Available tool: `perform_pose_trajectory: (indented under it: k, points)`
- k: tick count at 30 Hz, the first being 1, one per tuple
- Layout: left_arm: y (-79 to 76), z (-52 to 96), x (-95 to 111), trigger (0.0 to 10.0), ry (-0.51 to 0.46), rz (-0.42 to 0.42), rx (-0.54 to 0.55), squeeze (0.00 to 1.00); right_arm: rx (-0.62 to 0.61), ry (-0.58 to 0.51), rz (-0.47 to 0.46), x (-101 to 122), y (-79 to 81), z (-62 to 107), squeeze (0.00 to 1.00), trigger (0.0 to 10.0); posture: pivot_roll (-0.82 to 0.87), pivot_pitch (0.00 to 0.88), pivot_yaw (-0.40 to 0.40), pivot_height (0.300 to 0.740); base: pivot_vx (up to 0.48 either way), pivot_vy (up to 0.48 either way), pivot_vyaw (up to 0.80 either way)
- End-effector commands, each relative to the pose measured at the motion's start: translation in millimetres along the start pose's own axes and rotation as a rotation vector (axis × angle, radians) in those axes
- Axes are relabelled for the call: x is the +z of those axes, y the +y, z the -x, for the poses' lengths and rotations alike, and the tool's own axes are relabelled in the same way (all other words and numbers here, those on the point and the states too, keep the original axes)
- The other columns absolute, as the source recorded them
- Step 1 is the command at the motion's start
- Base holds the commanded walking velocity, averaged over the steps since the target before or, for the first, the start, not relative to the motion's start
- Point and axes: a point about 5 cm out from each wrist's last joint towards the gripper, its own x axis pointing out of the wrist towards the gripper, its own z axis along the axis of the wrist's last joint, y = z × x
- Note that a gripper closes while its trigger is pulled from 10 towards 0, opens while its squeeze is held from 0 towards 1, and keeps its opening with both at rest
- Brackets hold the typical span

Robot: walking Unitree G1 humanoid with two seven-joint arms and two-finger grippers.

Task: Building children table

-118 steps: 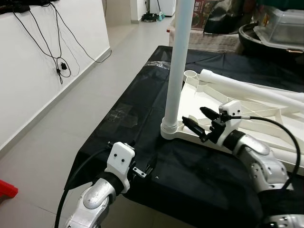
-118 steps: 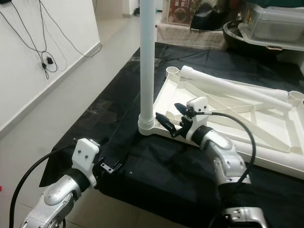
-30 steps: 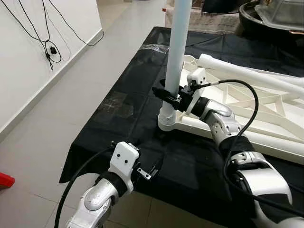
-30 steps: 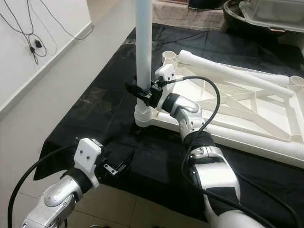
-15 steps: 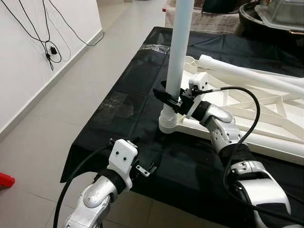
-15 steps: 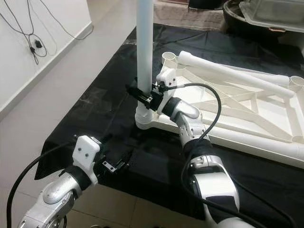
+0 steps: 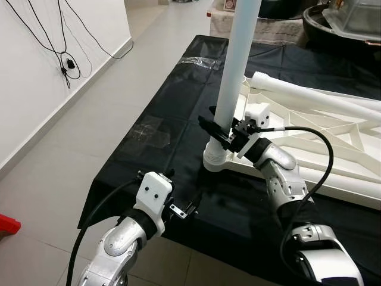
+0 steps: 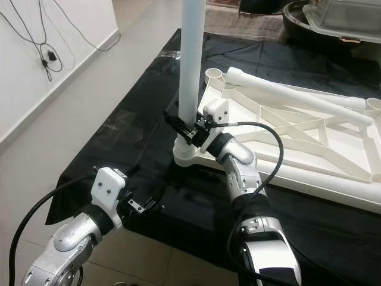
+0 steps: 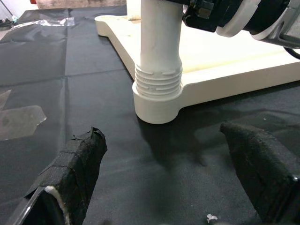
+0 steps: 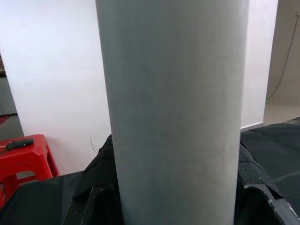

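Leg now upright, in right tool

**Four cameras around one bench corner**

The two head views look forward and down from above the near edge of the bench, covered in black cloth. They share almost the whole scene: the upright white leg, the white tabletop frame lying flat, both arms and the floor to the left. The right eye view sits slightly further right, so everything falls a little left in it.

The left wrist view looks low and level across the cloth, between its own two fingers, at the leg's threaded base from near.

The right wrist view faces the leg from very close, with a red stool and a wall behind.
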Motion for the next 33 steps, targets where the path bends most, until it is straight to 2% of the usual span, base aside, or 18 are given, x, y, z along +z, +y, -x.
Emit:
perform_pose_trajectory:
  k: [1, 6, 7, 8, 9, 10, 11, 13, 14, 16, 17, 18, 19, 20, 22, 28, 30, 33]
  points:
    - [1.7, 1.5, -4.1, 10.0, 0.015, -0.005, 0.001, 0.0, -0.028, 0.042, -0.055, -15.8, 5.1, 6.9, 0.0, 0.0, 0.13, 0.192, -0.027, 0.74, 0.0, 0.0, 0.0]
    - [3.3, 0.5, -3.6, 10.0, 0.012, -0.009, 0.001, 0.0, -0.155, 0.12, -0.03, -24.7, 3.1, 7.3, 0.0, 0.0, 0.13, 0.187, -0.027, 0.74, 0.0, 0.0, 0.0]
    - [3.8, 0.0, -3.6, 10.0, 0.011, -0.01, 0.001, 0.0, -0.288, 0.171, 0.017, -29.2, -3.2, 8.6, 0.0, 0.0, 0.13, 0.183, -0.023, 0.74, 0.0, 0.0, 0.0]
    - [3.8, 0.0, -3.6, 10.0, 0.011, -0.01, 0.001, 0.0, -0.288, 0.171, 0.017, -29.2, -3.2, 8.6, 0.0, 0.0, 0.13, 0.183, -0.023, 0.74, 0.0, 0.0, 0.0]
    - [4.2, -0.6, -3.4, 10.0, 0.01, -0.012, 0.001, 0.0, -0.456, 0.202, 0.059, -31.5, -11.7, 12.4, 0.0, 0.0, 0.13, 0.181, -0.023, 0.74, 0.0, 0.0, 0.0]
    - [4.2, -0.6, -3.4, 10.0, 0.01, -0.012, 0.001, 0.0, -0.456, 0.202, 0.059, -31.5, -11.7, 12.4, 0.0, 0.0, 0.13, 0.181, -0.023, 0.74, 0.0, 0.0, 0.0]
    - [4.6, -1.2, -3.3, 10.0, 0.008, -0.013, -0.001, 0.0, -0.616, 0.239, 0.106, -33.1, -19.3, 17.8, 0.0, 0.0, 0.13, 0.18, -0.023, 0.74, 0.0, 0.0, 0.0]
    - [4.6, -1.2, -3.3, 10.0, 0.008, -0.013, -0.001, 0.0, -0.616, 0.239, 0.106, -33.1, -19.3, 17.8, 0.0, 0.0, 0.13, 0.18, -0.023, 0.74, 0.0, 0.0, 0.0]
    - [5.4, -1.8, -2.9, 10.0, 0.007, -0.016, -0.002, 0.0, -0.784, 0.241, 0.157, -30.8, -24.2, 24.4, 0.0, 0.0, 0.13, 0.179, -0.021, 0.74, 0.0, 0.0, 0.0]
    - [5.4, -1.8, -2.9, 10.0, 0.007, -0.016, -0.002, 0.0, -0.784, 0.241, 0.157, -30.8, -24.2, 24.4, 0.0, 0.0, 0.13, 0.179, -0.021, 0.74, 0.0, 0.0, 0.0]
    - [6.1, -2.2, -2.3, 10.0, 0.005, -0.018, -0.002, 0.0, -0.934, 0.229, 0.177, -27.9, -24.9, 30.6, 0.0, 0.0, 0.14, 0.179, -0.021, 0.74, 0.0, 0.0, 0.0]
    - [6.1, -2.2, -2.3, 10.0, 0.005, -0.018, -0.002, 0.0, -0.934, 0.229, 0.177, -27.9, -24.9, 30.6, 0.0, 0.0, 0.14, 0.179, -0.021, 0.74, 0.0, 0.0, 0.0]
    - [6.7, -2.2, -2.1, 10.0, 0.005, -0.02, -0.002, 0.0, -1.065, 0.209, 0.194, -23.8, -22.7, 35.3, 0.0, 0.0, 0.14, 0.181, -0.02, 0.74, 0.0, 0.0, 0.0]
    - [6.7, -2.2, -2.1, 10.0, 0.005, -0.02, -0.002, 0.0, -1.065, 0.209, 0.194, -23.8, -22.7, 35.3, 0.0, 0.0, 0.14, 0.181, -0.02, 0.74, 0.0, 0.0, 0.0]
    - [7.1, -2.2, -2.0, 10.0, 0.005, -0.022, -0.003, 0.0, -1.314, 0.181, 0.173, -20.7, -10.2, 41.2, 0.0, 0.0, 0.14, 0.183, -0.02, 0.74, 0.0, 0.0, 0.0]
    - [6.8, -2.8, -1.8, 10.0, 0.004, -0.024, -0.007, 0.0, -1.462, 0.187, 0.121, -22.6, 3.3, 38.1, 0.0, 0.0, 0.14, 0.185, -0.019, 0.74, 0.0, 0.0, 0.0]
    - [6.5, -3.3, -2.0, 10.0, 0.004, -0.022, -0.009, 0.0, -1.574, 0.223, 0.053, -26.5, 14.6, 28.1, 0.0, 0.0, 0.14, 0.186, -0.018, 0.74, 0.0, 0.0, 0.0]
    - [6.3, -3.5, -2.2, 10.0, 0.004, -0.021, -0.01, 0.0, -1.604, 0.236, 0.039, -27.2, 18.4, 23.7, 0.0, 0.0, 0.14, 0.186, -0.018, 0.74, 0.0, 0.0, 0.0]
